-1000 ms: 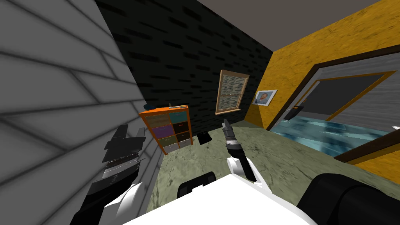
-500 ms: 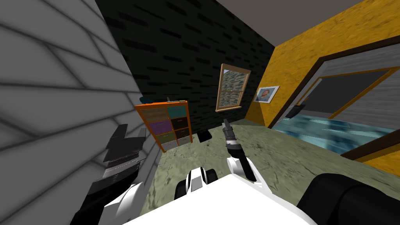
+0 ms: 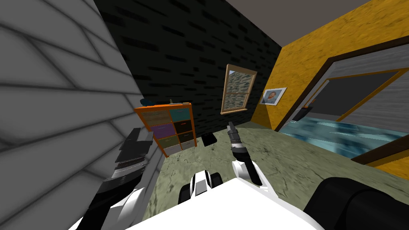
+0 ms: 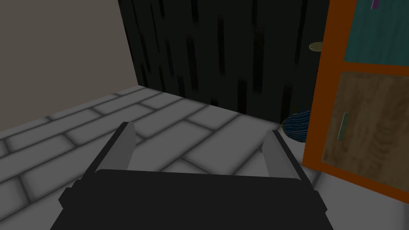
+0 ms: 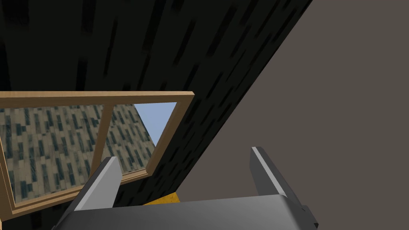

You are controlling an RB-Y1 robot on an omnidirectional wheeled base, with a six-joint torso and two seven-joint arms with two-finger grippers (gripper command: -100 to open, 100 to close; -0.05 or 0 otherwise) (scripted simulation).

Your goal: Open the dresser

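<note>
The dresser [image 3: 167, 127] has an orange frame and two columns of coloured drawers, all shut. It stands in the corner between the grey and black brick walls. My left gripper [image 3: 137, 137] is open, close beside the grey wall and short of the dresser. In the left wrist view, the open left gripper [image 4: 199, 147] has nothing between its fingers, and the dresser's orange edge [image 4: 323, 100] lies just off one fingertip. The brown drawer [image 4: 371, 123] there has a thin handle [image 4: 342, 126]. My right gripper [image 3: 230, 128] is raised mid-floor, and the right wrist view shows it open [image 5: 183, 175].
The grey brick wall [image 3: 60, 100] hugs my left arm. A blue object [image 3: 144, 102] sits on the dresser top. A small dark box [image 3: 208, 139] lies on the floor right of the dresser. A wide doorway [image 3: 343, 119] opens at the right.
The whole head view has shifted, so I have moved: the dresser now sits further left. My left gripper has advanced a little toward it. The right arm is unchanged.
</note>
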